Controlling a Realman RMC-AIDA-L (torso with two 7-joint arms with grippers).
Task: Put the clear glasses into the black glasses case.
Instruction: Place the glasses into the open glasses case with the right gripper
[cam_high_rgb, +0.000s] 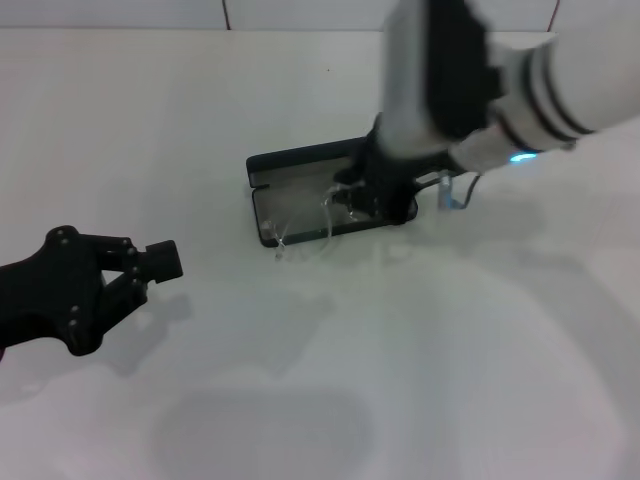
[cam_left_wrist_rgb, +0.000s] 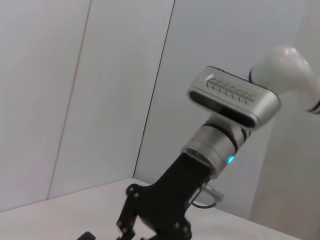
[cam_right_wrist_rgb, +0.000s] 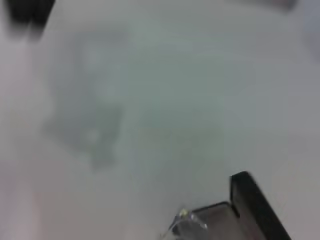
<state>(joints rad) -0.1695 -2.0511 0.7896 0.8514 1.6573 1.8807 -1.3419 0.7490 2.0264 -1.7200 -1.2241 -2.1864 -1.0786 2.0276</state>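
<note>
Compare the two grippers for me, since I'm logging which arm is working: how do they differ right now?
The right gripper is down over the open black case, at the clear glasses; the left gripper is off to the side above the bare table, near nothing. The right arm reaches in steeply from above, the left points nearly sideways. Both are black.
</note>
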